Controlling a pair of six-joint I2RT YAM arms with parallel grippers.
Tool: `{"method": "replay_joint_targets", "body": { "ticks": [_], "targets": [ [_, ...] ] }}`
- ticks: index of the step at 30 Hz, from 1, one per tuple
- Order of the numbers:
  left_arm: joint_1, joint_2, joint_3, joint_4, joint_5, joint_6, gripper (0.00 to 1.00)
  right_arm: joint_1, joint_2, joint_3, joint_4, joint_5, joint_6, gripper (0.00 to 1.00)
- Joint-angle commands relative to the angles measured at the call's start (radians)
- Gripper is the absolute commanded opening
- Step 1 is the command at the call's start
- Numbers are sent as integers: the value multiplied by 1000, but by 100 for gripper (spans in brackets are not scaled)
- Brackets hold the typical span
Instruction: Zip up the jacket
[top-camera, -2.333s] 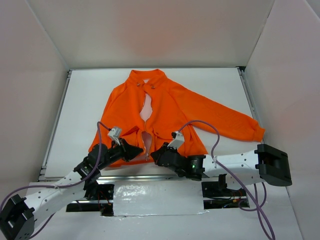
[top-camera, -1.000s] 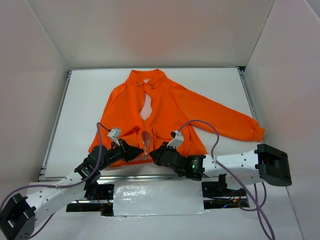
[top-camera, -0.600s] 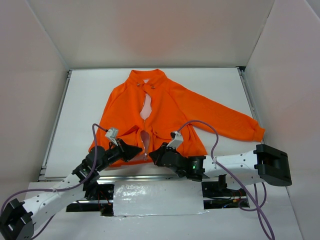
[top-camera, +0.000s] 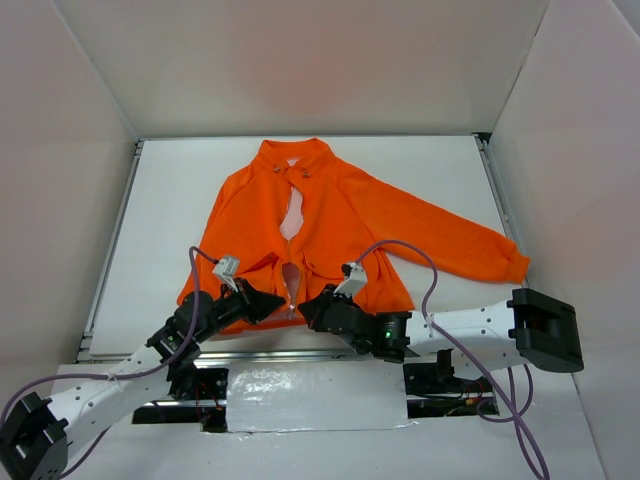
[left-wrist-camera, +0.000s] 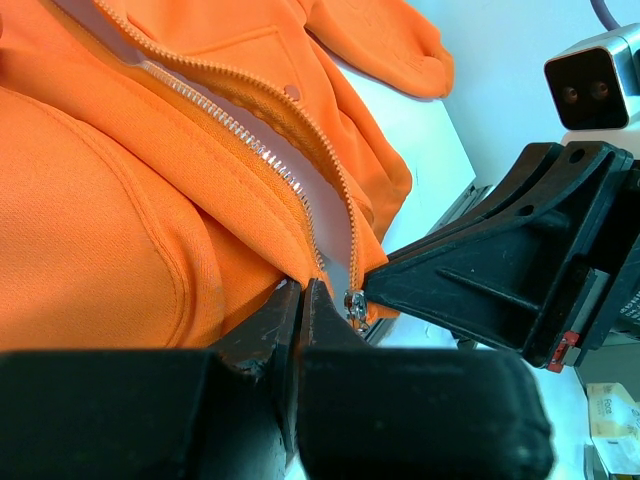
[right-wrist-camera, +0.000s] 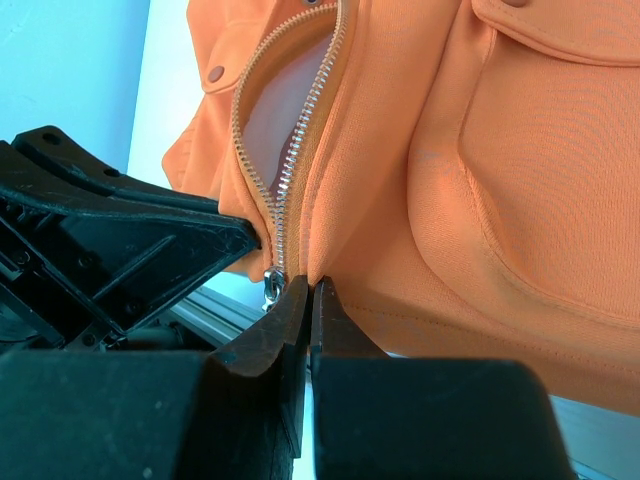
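Orange jacket (top-camera: 335, 215) lies mid-frame; at its lower hem, left pincer (top-camera: 276, 299) and right pincer (top-camera: 304, 307) each pinch fabric flanking the zipper (left-wrist-camera: 232, 130).

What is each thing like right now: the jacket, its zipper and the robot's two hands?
jacket: lying flat on the table, front open.
zipper: undone, slider down at the bottom hem.
left gripper: shut on the jacket's hem, beside the slider.
right gripper: shut on the jacket's hem, on the slider's other side.
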Motion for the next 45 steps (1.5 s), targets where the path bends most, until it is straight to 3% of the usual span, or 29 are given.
{"method": "replay_joint_targets", "body": {
  "ticks": [1,45],
  "targets": [
    [-7,-12,35,57,16,-5,0,9,-9,12,59,36,-12,0],
    [-8,-80,55,0,-21,-17,0,3,9,-5,76,25,-23,0]
  ]
}}
